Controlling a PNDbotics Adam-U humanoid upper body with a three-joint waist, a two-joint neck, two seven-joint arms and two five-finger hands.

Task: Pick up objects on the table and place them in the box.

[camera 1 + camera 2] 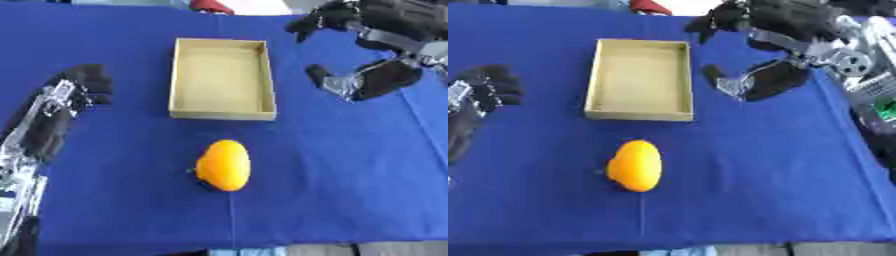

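An orange fruit (224, 165), possibly a mango, is being left on the worktop (350, 175) near the box (221, 79); the right hand (367, 75) is being held spread wide, the left hand (487, 90) fairly open.

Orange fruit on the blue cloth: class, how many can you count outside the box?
1. The orange fruit lies on the blue cloth just in front of the box, nearer the robot. The box looks empty, and nothing seems hidden.

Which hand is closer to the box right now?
The right hand, open just beside the box's right wall. The left hand sits farther off, out to the box's left.
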